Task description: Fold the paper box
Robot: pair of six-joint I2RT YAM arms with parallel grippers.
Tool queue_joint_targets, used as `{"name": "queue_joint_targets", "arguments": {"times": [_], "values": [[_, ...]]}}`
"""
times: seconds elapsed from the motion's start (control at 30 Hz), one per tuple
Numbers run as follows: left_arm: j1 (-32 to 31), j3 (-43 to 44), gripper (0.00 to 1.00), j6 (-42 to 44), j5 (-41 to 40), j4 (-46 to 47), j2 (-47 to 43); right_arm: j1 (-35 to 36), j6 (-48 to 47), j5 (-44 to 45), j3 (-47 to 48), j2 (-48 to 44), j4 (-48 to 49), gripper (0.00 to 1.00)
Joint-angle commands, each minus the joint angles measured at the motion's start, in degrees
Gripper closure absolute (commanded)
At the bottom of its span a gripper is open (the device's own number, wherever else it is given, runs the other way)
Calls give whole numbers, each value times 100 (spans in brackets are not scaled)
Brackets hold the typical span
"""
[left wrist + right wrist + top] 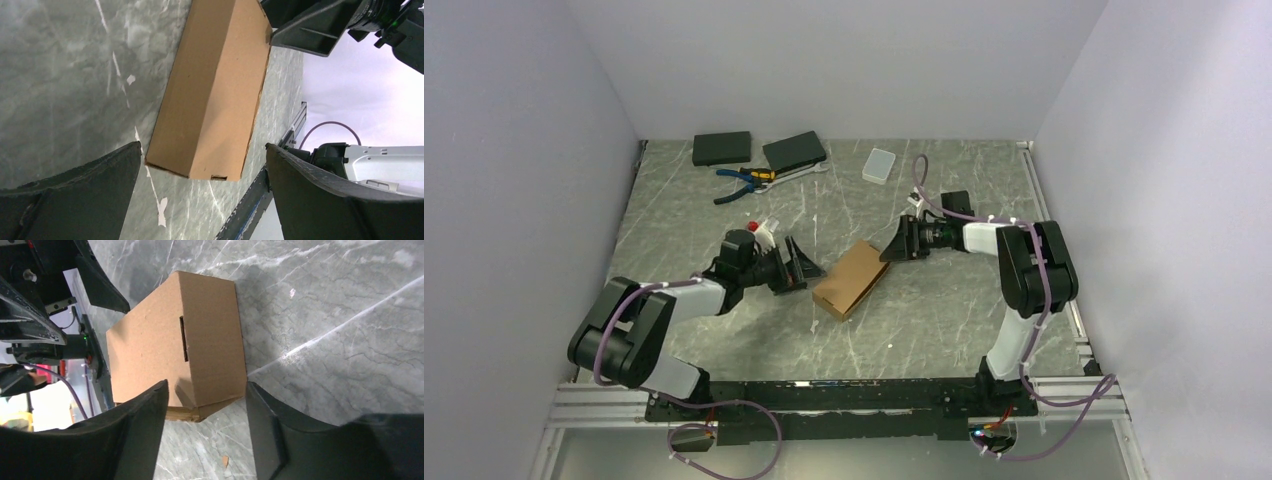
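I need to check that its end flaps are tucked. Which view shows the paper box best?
Right wrist: the paper box sits close up, with its slot and the folded seam at its near end visible. Left wrist shows its long faces and the opposite end. Top external shows it whole but small.

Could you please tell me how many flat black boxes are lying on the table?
2. One black box lies by the far wall; the second black box sits just right of it.
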Motion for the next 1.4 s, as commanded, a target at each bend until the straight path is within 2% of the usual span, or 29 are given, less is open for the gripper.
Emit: {"name": "queue_joint_targets", "arguments": {"times": [0.0,0.1,0.17,0.23,0.3,0.37,0.43,0.47,0.7,0.9,1.03,1.17,1.23,1.37], "values": [[-61,528,0,563,2,-408,110,-60,-643,162,218,-829,-221,34],[-61,870,0,1019,-179,-1035,103,-60,-1485,435,164,-1460,-460,30],[-61,1064,0,1263,-255,-1349,98,-35,-2558,467,91,-1860,-776,28],[-61,1230,1,1462,-294,-1562,125,20,-4159,89,-72,-2248,-1279,28],[-58,1342,1,1560,-255,-1642,206,142,-6597,-331,-307,-2557,-2203,23],[-61,1416,3,1592,-182,-1656,337,462,-8692,-26,-755,-2913,-2511,15],[-61,1425,4,1542,-98,-1577,421,903,-9725,569,-1225,-3203,-2241,12],[-60,1421,4,1519,-89,-1546,442,1188,-9952,842,-1314,-3253,-2100,11],[-60,1288,5,1475,-129,-1569,357,1984,-10425,1900,-1397,-2805,-1213,13],[-61,1199,5,1473,-125,-1509,365,2340,-10277,2562,-1619,-2418,-243,23],[-61,1401,5,1567,-22,-1528,589,2435,-10186,2950,-1723,-2316,226,33],[-61,1767,6,1693,127,-1576,921,2456,-10036,3109,-1718,-2340,360,53],[-61,1931,7,1708,264,-1554,1101,2466,-10009,3138,-1708,-2335,334,60],[-65,2262,7,1837,414,-1681,1359,2467,-9877,3144,-1718,-2368,349,65]]}}
